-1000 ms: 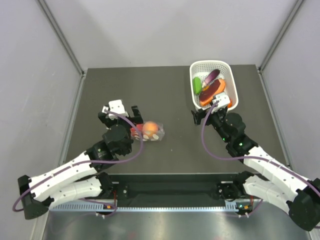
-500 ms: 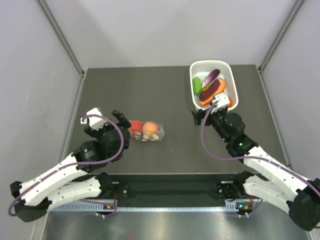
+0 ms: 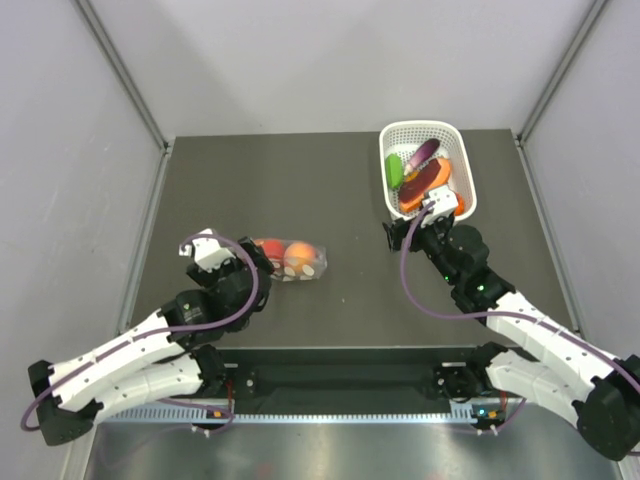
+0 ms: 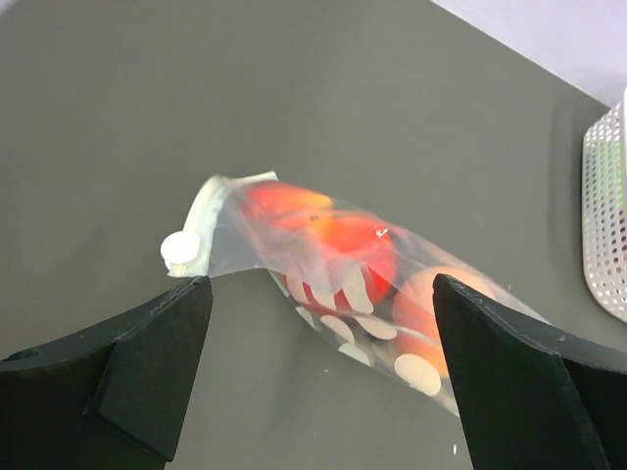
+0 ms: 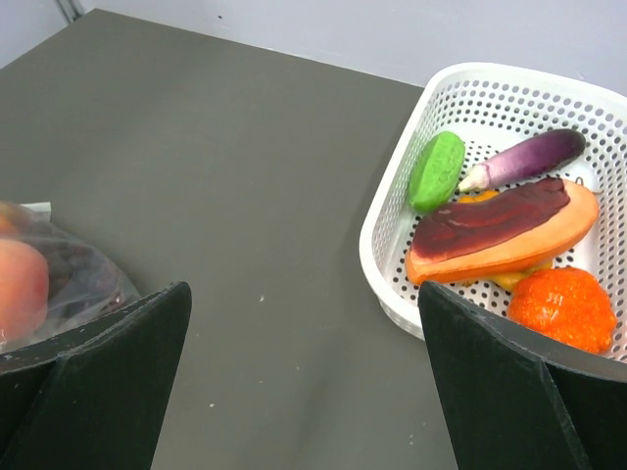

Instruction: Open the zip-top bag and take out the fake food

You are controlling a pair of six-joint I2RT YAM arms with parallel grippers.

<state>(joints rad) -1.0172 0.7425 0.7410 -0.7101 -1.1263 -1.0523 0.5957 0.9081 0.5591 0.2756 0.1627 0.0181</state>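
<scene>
Looking at my feeds, the zip-top bag (image 4: 343,284) is lying on its side on the table (image 3: 300,180), left of the middle. It's clear crinkly plastic printed with white dots, with a whitish zip strip and a little round tab at one end. Through it I can see the fake food (image 4: 348,259): a couple of red-orange fruits and a rounder peach-orange one. I can't tell if the zip is sealed.

The left end effector (image 4: 318,291) is spread wide and holding nothing, hovering right at the bag with the zip end near one finger. The right end effector (image 5: 304,294) is also wide and holding nothing, sitting just beside the white basket (image 5: 392,215) at the far right of the table.
</scene>
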